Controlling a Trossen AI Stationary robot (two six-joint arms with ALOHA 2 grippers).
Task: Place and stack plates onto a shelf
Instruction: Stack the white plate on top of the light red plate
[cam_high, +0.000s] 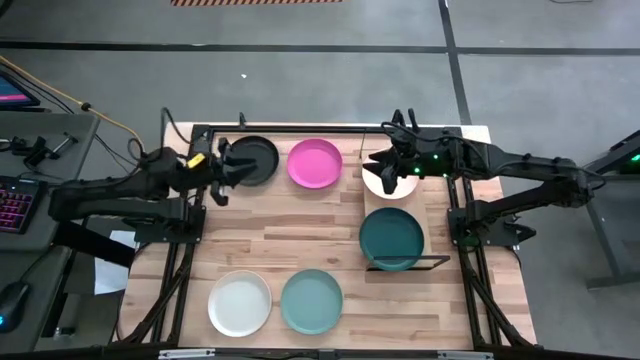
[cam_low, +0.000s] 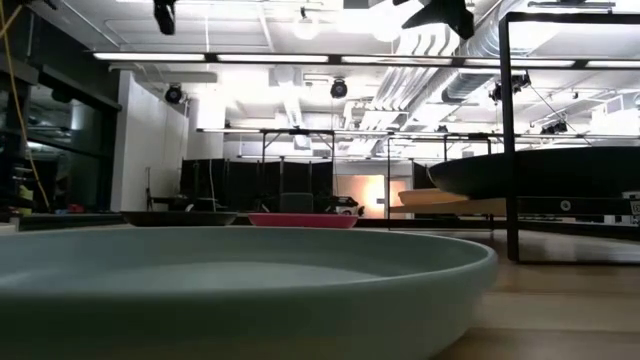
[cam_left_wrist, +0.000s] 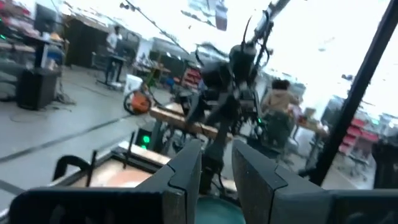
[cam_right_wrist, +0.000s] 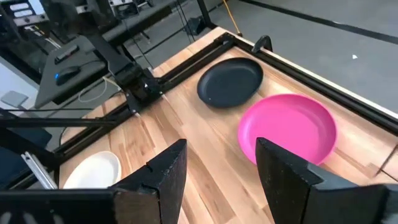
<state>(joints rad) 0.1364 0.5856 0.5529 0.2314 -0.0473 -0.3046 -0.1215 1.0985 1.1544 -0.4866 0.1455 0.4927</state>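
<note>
Six plates lying across the table, two of them on the shelf, with both grippers working at the far end

Nearest the front edge, the light teal plate (cam_high: 311, 301) and the cream white plate (cam_high: 240, 303) are sitting side by side on the table (cam_high: 300, 225); further back, the dark green plate (cam_high: 392, 238) is resting on the near half of the shelf (cam_high: 418, 262), and beyond it the pale peach plate (cam_high: 383, 182) is lying on the shelf's far half, mostly hidden under the right gripper (cam_high: 386, 157), whose fingers (cam_right_wrist: 166, 172) are standing apart around nothing; farthest back, the magenta pink plate (cam_high: 315, 163) is lying beside the black plate (cam_high: 255, 160), where the left gripper (cam_high: 228, 166) is hovering at its rim, fingers (cam_left_wrist: 186, 168) narrowly parted with nothing between them
</note>
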